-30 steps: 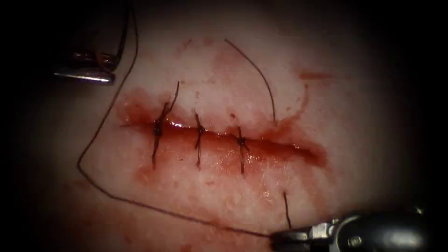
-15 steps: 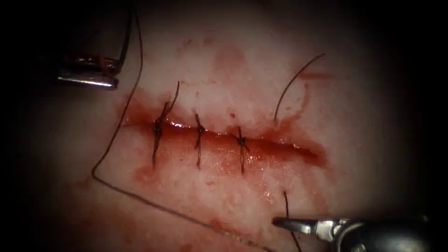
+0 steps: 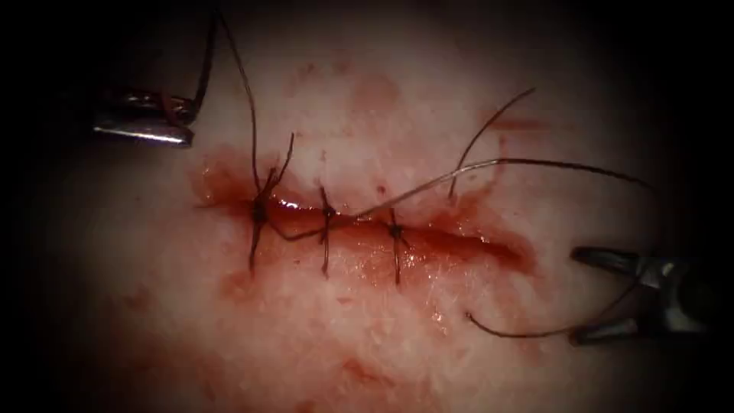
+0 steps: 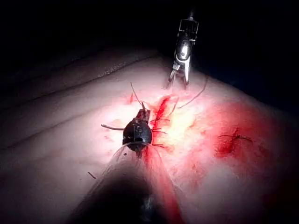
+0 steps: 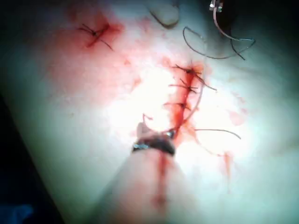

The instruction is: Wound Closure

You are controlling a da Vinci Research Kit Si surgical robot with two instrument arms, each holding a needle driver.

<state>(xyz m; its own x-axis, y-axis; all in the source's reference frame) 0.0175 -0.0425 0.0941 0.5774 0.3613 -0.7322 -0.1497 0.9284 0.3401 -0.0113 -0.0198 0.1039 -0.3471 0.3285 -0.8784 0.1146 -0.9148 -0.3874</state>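
Gripping the curved needle [image 3: 206,57] in left tool [image 3: 145,126], apparently clamped; right tool [image 3: 604,294] gaping beside limp, slippery thread [image 3: 520,162], best pinched mid-strand.

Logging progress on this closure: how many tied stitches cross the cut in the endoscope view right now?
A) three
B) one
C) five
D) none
A: three dark knotted stitches cross the cut, towards its left end.
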